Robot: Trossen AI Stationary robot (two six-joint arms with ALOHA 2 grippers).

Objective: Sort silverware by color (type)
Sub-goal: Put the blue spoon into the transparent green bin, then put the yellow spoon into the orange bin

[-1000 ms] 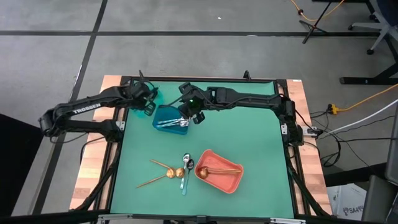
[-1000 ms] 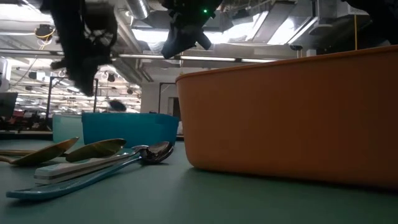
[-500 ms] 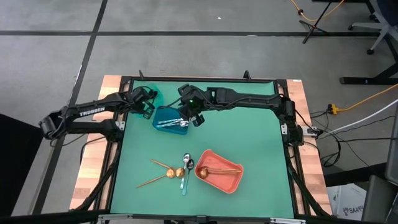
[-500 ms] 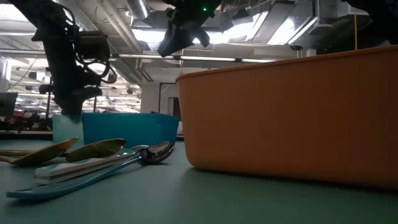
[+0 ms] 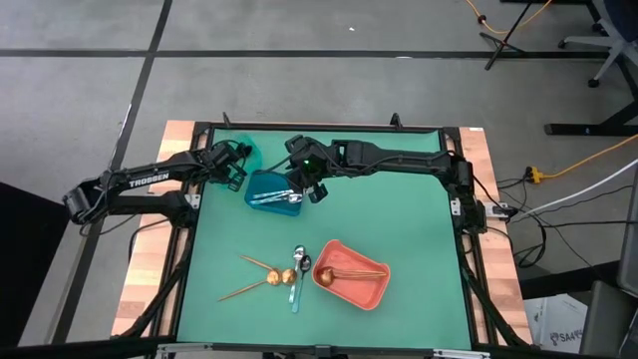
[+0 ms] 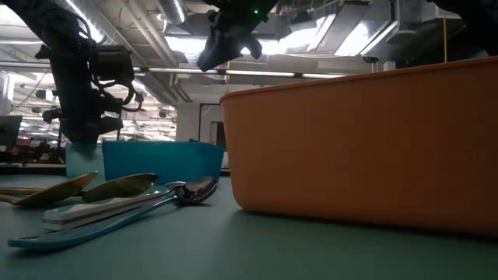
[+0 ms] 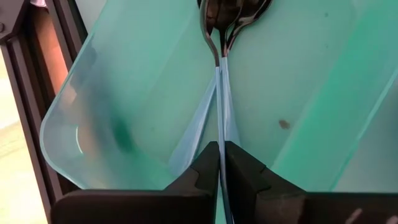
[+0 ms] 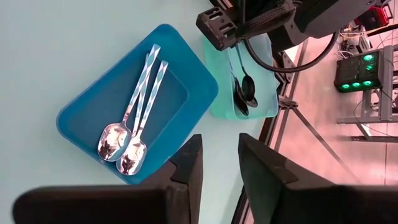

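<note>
My left gripper hangs over the translucent teal bin at the table's far left, shut on a dark spoon with a light-blue handle. Two other dark spoons lie in that bin. My right gripper hovers open beside the blue bin, which holds three shiny silver spoons. Loose copper-gold spoons and blue-handled spoons lie on the mat near the table's front. The coral bin holds copper-gold pieces. My left gripper pinches the light-blue handle of the dark spoon between its two fingers, coming from above and pointing down along the handle. The spoon hangs below the fingers, with its bowl down inside the teal bin beside the other spoons.
The three bins stand on a green mat framed by dark rails. The teal and blue bins sit close together at the far left; the coral bin stands near the front. The mat's far right is open green surface.
My left gripper has come down toward the teal bin and shifted slightly toward the table's far left, still shut on the spoon. The right arm has kept still.
</note>
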